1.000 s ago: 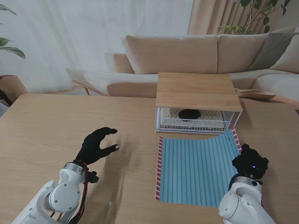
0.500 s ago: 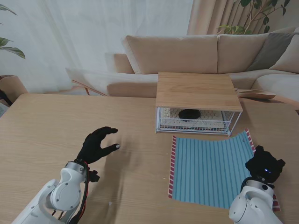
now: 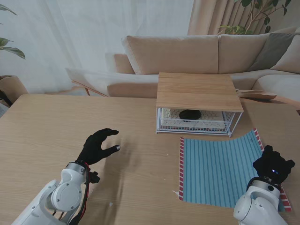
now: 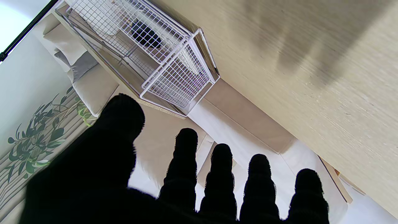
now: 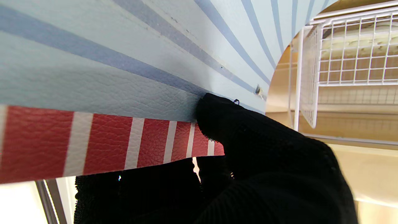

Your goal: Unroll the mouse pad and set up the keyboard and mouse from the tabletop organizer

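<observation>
The blue striped mouse pad [image 3: 219, 169] with red-and-white end bands lies unrolled on the table, in front of the organizer and to its right. My right hand [image 3: 273, 166] is shut on the pad's right end; in the right wrist view the thumb presses onto the mouse pad [image 5: 124, 77] at its red band, with other fingers under it. The white wire organizer [image 3: 199, 101] with a wooden top holds the pale keyboard [image 3: 213, 115] and the black mouse [image 3: 190, 114] resting on it. My left hand [image 3: 97, 146] hovers over bare table, fingers spread, holding nothing. The organizer [image 4: 174, 74] and mouse [image 4: 146, 34] show in the left wrist view.
A beige sofa [image 3: 211, 51] stands beyond the table's far edge. A stretch of bare wooden table [image 3: 70, 122] lies to the left of the organizer around my left hand. The pad's right end reaches close to the table's right edge.
My right hand has dragged the mouse pad to the right across the table, from centred before the organizer to its right side. The left hand has stayed in place.
</observation>
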You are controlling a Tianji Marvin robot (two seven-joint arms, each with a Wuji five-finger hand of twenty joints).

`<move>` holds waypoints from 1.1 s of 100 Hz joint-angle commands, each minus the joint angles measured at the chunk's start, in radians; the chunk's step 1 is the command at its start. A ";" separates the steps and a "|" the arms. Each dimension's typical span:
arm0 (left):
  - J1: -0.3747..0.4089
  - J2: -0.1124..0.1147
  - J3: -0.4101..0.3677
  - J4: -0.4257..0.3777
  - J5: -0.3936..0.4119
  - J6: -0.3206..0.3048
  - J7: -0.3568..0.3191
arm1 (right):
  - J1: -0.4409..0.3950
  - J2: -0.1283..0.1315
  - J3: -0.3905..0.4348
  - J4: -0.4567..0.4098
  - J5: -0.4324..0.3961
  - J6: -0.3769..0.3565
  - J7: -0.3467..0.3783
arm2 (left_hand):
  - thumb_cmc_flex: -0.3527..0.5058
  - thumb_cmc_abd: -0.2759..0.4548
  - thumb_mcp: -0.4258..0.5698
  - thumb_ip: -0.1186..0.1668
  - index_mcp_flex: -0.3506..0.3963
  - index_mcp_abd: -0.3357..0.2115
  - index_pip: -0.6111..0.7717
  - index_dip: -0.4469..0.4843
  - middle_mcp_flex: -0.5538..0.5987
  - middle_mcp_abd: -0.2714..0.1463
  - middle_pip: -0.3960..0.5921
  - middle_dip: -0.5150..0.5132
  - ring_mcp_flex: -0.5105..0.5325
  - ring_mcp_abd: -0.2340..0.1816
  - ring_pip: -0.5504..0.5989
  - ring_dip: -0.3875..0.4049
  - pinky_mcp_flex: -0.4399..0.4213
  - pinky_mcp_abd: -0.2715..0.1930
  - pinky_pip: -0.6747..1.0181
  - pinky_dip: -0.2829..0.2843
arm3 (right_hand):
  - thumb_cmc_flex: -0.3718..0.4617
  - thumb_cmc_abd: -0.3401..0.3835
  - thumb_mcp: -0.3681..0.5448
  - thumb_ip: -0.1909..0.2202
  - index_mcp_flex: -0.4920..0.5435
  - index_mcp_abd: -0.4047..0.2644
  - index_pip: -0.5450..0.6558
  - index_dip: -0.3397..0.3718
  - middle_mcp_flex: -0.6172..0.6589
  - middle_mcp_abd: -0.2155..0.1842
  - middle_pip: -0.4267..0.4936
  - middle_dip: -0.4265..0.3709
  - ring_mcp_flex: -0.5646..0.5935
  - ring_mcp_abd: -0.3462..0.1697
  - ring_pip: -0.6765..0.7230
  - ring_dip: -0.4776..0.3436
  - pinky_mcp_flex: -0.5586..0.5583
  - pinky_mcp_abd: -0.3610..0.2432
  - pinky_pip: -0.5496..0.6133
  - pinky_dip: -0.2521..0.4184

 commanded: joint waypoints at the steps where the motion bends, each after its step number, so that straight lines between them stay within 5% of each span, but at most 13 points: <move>1: 0.000 -0.002 0.003 0.001 0.001 0.005 -0.017 | -0.002 -0.006 -0.001 0.001 -0.005 0.000 0.002 | 0.003 0.014 0.004 0.039 -0.018 -0.003 -0.003 -0.004 -0.028 0.012 -0.002 -0.001 -0.024 -0.005 -0.014 0.009 0.001 0.008 -0.047 0.021 | 0.051 0.050 0.019 0.013 -0.036 -0.037 0.033 0.018 -0.036 0.022 0.025 -0.016 -0.044 0.015 0.001 0.004 -0.037 -0.026 0.032 0.007; 12: 0.000 -0.002 0.004 0.002 0.000 0.007 -0.017 | -0.002 -0.002 -0.006 0.002 -0.009 -0.011 0.008 | 0.002 0.014 0.002 0.039 -0.020 -0.003 -0.002 -0.003 -0.028 0.014 -0.001 -0.001 -0.023 -0.005 -0.015 0.010 0.001 0.008 -0.049 0.024 | 0.020 0.053 -0.045 0.039 -0.181 -0.012 -0.018 -0.042 -0.253 0.022 -0.028 -0.096 -0.252 0.010 -0.102 -0.053 -0.190 -0.098 0.000 -0.021; 20: -0.001 -0.001 0.005 0.003 0.001 0.007 -0.019 | -0.003 0.004 -0.009 0.005 -0.023 -0.021 0.015 | -0.001 0.013 0.000 0.039 -0.025 -0.001 -0.003 -0.004 -0.027 0.014 0.000 0.000 -0.024 -0.005 -0.015 0.010 0.002 0.009 -0.050 0.025 | -0.082 0.137 -0.074 0.120 -0.278 0.024 -0.248 0.025 -0.534 -0.010 -0.092 -0.186 -0.498 -0.010 -0.255 -0.117 -0.346 -0.174 -0.067 -0.072; 26: -0.001 -0.002 0.006 0.003 0.000 0.008 -0.018 | -0.008 0.019 -0.011 0.009 -0.073 -0.032 0.029 | -0.001 0.012 0.000 0.039 -0.027 0.000 -0.003 -0.004 -0.028 0.016 0.000 0.000 -0.025 -0.006 -0.016 0.009 0.002 0.007 -0.050 0.026 | -0.124 0.172 -0.132 0.134 -0.404 0.047 -0.340 0.019 -0.753 -0.037 -0.193 -0.294 -0.729 -0.060 -0.428 -0.203 -0.478 -0.222 -0.222 -0.150; 33: -0.001 -0.002 0.006 0.003 0.000 0.009 -0.018 | -0.022 0.040 -0.011 0.007 -0.142 -0.035 0.059 | -0.001 0.011 0.000 0.039 -0.034 0.004 -0.004 -0.004 -0.029 0.018 -0.002 -0.001 -0.026 -0.008 -0.020 0.008 0.001 0.007 -0.052 0.027 | -0.161 0.176 -0.175 0.137 -0.485 0.071 -0.420 -0.031 -0.773 -0.057 -0.436 -0.416 -0.821 -0.104 -0.629 -0.313 -0.503 -0.234 -0.443 -0.247; 40: -0.002 -0.002 0.007 0.005 0.001 0.008 -0.017 | -0.027 0.048 -0.011 -0.001 -0.163 -0.047 0.077 | -0.002 0.010 0.000 0.039 -0.039 0.008 -0.004 -0.004 -0.028 0.019 -0.001 -0.001 -0.027 -0.008 -0.022 0.008 0.001 0.007 -0.053 0.028 | -0.193 0.167 -0.202 0.135 -0.521 0.073 -0.483 -0.069 -0.766 -0.071 -0.667 -0.498 -0.812 -0.130 -0.858 -0.423 -0.514 -0.255 -0.590 -0.274; 50: -0.003 -0.002 0.009 0.005 -0.002 0.008 -0.019 | -0.028 0.058 -0.012 -0.008 -0.187 -0.070 0.096 | -0.003 0.011 -0.001 0.039 -0.042 0.007 -0.002 -0.003 -0.028 0.017 -0.001 0.000 -0.026 -0.009 -0.024 0.008 0.001 0.004 -0.054 0.029 | -0.230 0.162 -0.224 0.131 -0.526 0.062 -0.518 -0.097 -0.767 -0.084 -0.800 -0.542 -0.811 -0.154 -0.956 -0.468 -0.520 -0.278 -0.697 -0.264; 94: -0.005 -0.004 0.007 0.011 -0.006 -0.004 -0.010 | 0.015 0.085 -0.041 -0.084 -0.179 -0.299 0.255 | -0.009 0.014 -0.008 0.039 -0.049 0.013 0.002 -0.003 -0.030 0.022 -0.007 -0.003 -0.031 -0.014 -0.038 0.006 0.004 0.001 -0.057 0.033 | -0.288 0.153 -0.238 0.133 -0.510 -0.066 -0.536 -0.139 -0.761 -0.112 -0.814 -0.540 -0.804 -0.182 -0.948 -0.462 -0.495 -0.297 -0.745 -0.255; 110: -0.008 -0.003 0.005 0.018 0.004 -0.012 -0.008 | 0.061 0.091 -0.086 -0.101 -0.165 -0.339 0.312 | -0.013 0.020 -0.011 0.039 -0.054 0.017 0.001 -0.004 -0.030 0.023 -0.015 -0.008 -0.032 -0.012 -0.046 0.008 0.005 0.000 -0.057 0.035 | -0.299 0.145 -0.223 0.133 -0.512 0.000 -0.535 -0.159 -0.760 -0.092 -0.798 -0.531 -0.802 -0.182 -0.927 -0.451 -0.487 -0.295 -0.732 -0.249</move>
